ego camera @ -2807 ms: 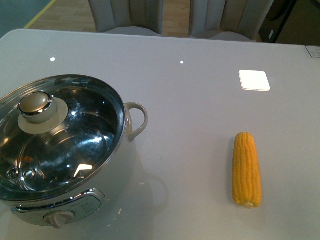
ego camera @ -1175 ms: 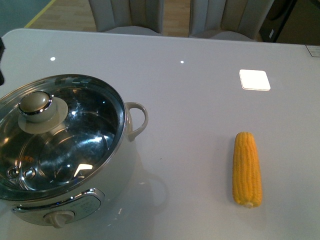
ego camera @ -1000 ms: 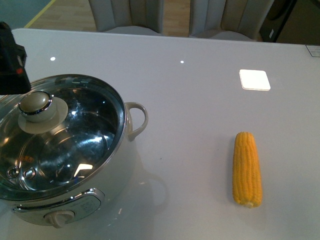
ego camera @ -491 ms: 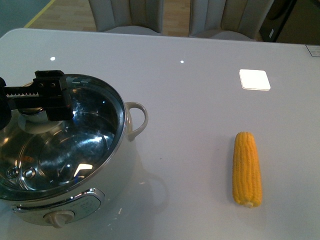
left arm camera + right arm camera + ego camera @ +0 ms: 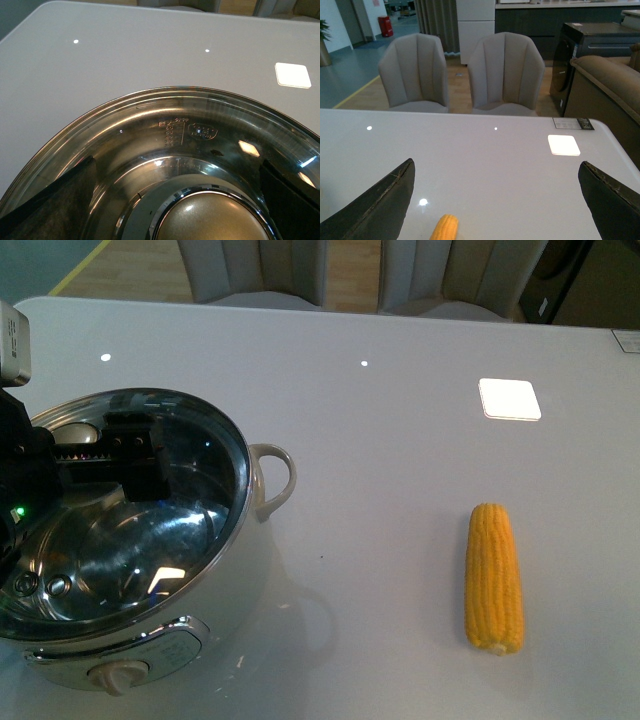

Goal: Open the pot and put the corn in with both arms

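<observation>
The task is at its very beginning, and nothing has been finished. The pot stands at the left of the desk with its glass lid still seated on the steel rim. The left claw hangs right over that lid. In the left wrist view its two black fingers are spread wide on either side of the beige knob and are not closed on it. Whether they touch the glass cannot be told. The corn lies flat on the desk, well apart from the pot on the right side, with its pale stub end toward the robot, and nothing is holding it. The right claw does not show in the front view. In its own wrist view its fingers are spread with nothing between them. It is raised above the desk, with the tip of the cob just visible below it and two chairs beyond. By my judgement, everything is still to do: pinch the knob, lift the lid clear, pick up the cob and lower it into the pot.
</observation>
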### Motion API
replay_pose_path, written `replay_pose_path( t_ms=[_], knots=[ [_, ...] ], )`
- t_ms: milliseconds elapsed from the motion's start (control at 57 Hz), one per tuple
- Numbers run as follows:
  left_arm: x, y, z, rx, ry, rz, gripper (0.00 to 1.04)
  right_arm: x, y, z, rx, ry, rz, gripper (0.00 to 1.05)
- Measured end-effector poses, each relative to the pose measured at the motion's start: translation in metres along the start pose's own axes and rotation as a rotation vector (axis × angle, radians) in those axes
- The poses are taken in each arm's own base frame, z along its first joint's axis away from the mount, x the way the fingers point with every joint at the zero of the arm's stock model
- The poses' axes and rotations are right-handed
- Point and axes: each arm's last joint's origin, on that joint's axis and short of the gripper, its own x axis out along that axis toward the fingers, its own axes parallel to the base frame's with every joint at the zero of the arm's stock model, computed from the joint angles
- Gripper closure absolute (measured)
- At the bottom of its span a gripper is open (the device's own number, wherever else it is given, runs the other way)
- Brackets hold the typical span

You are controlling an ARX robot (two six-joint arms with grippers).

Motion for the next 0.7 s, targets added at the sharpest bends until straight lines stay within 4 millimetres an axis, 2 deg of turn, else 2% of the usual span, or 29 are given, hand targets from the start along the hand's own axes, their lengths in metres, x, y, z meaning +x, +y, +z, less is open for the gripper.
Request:
replay_pose_path(
  t_ms=[53, 88, 263, 386, 702],
  knots=[
    [0.0, -0.0005, -0.0003, 0.0, -0.004, 0.002, 0.07, 0.0, 0.0, 0.0, 0.0, 0.0, 0.0, 0.09],
    [-0.0001, -0.001, -0.0005, 0.0, -0.006, 0.0, 0.11, 0.0, 0.0, 0.0, 0.0, 0.0, 0.0, 0.09],
    [-0.0003, -0.0045, -0.0018, 0.003, -0.015, -0.014, 0.37, 0.0, 0.0, 0.0, 0.0, 0.0, 0.0, 0.09],
    [-0.0008, -0.0058, -0.0014, -0.001, -0.023, -0.004, 0.62, 0.0, 0.0, 0.0, 0.0, 0.0, -0.001, 0.09],
    [-0.0014, -0.0051, 0.0025, 0.007, -0.017, 0.006, 0.63, 0.0, 0.0, 0.0, 0.0, 0.0, 0.0, 0.09]
  ],
)
